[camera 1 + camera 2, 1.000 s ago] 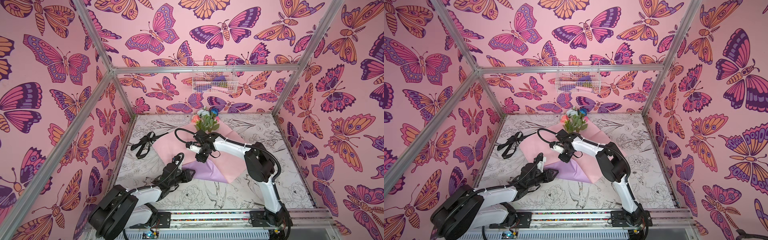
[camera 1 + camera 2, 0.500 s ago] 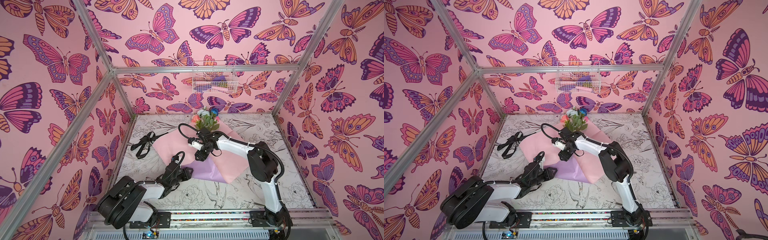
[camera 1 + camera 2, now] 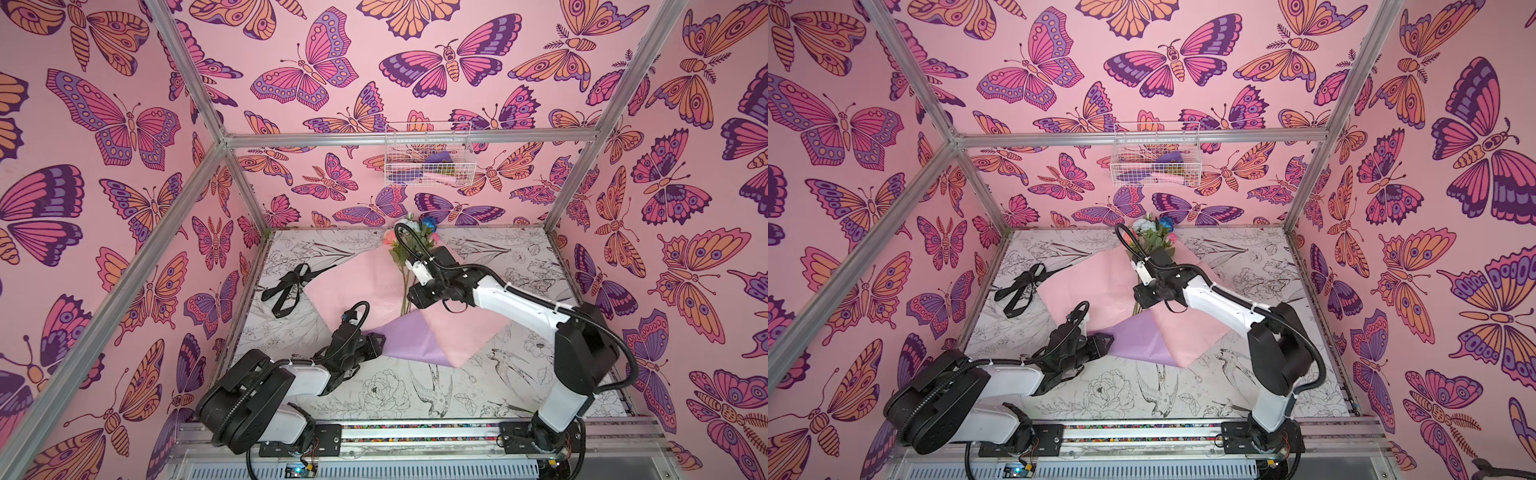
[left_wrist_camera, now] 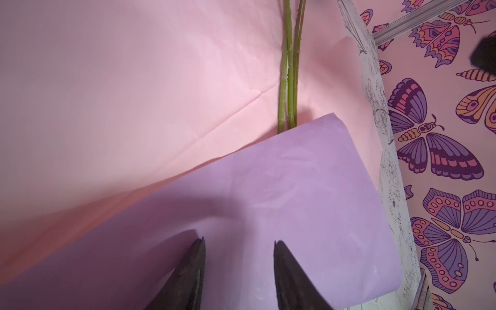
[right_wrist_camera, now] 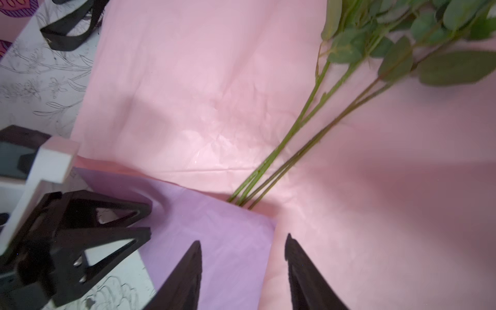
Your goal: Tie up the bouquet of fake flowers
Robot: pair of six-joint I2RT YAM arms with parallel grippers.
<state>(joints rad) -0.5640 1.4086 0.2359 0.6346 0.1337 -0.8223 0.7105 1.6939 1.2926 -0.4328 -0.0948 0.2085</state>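
Observation:
The bouquet of fake flowers [image 3: 409, 235] [image 3: 1152, 235] lies on a pink paper sheet [image 3: 357, 286] [image 3: 1088, 286], blooms toward the back wall. Its green stems [image 4: 288, 80] [image 5: 295, 134] run toward the front, and their ends are hidden under a folded lilac flap [image 3: 411, 336] [image 3: 1138, 336] [image 4: 295, 188] [image 5: 214, 228]. My left gripper [image 3: 376, 343] [image 3: 1104, 340] [image 4: 239, 241] [image 5: 149, 221] is open at the flap's left corner, low over the lilac paper. My right gripper [image 3: 415, 297] [image 5: 243, 241] hangs open above the flap's far edge, beside the stem ends, holding nothing.
A long black ribbon [image 3: 286, 286] [image 3: 1019, 291] [image 5: 67, 35] lies loose on the table, left of the pink sheet. A white wire basket [image 3: 428, 156] [image 3: 1156, 158] hangs on the back wall. Patterned walls close in the left, right and back sides.
My right gripper has risen and shifted slightly right over the stems. The left arm's elbow has come down while its gripper stays at the lilac flap.

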